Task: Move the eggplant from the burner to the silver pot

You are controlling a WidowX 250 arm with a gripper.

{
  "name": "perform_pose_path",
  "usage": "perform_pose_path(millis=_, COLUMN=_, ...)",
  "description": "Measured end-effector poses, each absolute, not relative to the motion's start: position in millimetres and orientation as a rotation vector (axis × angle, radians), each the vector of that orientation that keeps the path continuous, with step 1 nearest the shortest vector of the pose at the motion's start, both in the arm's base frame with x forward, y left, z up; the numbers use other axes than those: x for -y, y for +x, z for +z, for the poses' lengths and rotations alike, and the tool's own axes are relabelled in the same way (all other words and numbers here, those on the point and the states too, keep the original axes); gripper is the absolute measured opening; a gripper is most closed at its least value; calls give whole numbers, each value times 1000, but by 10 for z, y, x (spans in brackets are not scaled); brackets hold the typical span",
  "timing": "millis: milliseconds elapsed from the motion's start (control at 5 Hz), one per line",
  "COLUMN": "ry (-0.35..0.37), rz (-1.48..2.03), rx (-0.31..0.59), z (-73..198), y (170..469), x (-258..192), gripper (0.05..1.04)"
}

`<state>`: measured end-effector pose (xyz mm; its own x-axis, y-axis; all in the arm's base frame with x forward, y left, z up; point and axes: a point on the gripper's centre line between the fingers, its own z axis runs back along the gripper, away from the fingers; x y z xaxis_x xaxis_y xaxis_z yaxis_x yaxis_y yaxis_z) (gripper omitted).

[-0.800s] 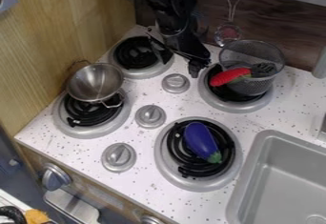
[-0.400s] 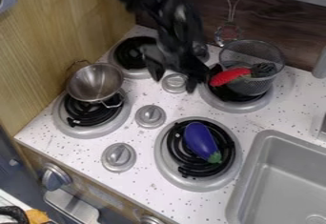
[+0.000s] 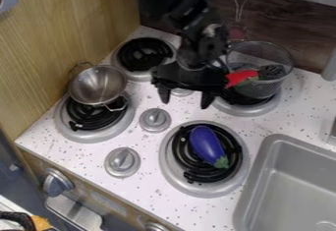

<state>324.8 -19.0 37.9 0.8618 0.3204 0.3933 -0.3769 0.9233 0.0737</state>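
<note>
Arm cut off at top edge, upper pt. blurred. Pincer hides most of rear knob & pt. of basket's burner. Pot covers pt. of its burner; eggplant, mid. of coil. Sink cut off R & btm. Orange item, btm. L, unclear.

The eggplant lies on the front right burner, left of the sink. The pot sits on the front left burner, and the basket stands behind the eggplant, on the back right burner.
</note>
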Motion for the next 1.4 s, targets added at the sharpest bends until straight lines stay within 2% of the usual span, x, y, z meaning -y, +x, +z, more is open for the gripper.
perform_pose_path(millis=200, ry=121, rz=526, rx=289, z=435, y=3163, x=323, gripper=1001)
perform_pose_path(millis=600, ry=62, rz=675, rx=273, z=449, y=3119, x=584, gripper=1001)
perform_pose_path(millis=800, ry=40, rz=717, rx=221, z=270, y=3075, x=596, gripper=1001)
perform_pose_path(millis=1200, ry=22, rz=763, rx=124, z=81, y=3000, x=512, gripper=1001)
perform_pose_path(millis=1400, ry=-15, rz=772, rx=118, z=13, y=3021, x=500, gripper=1001)
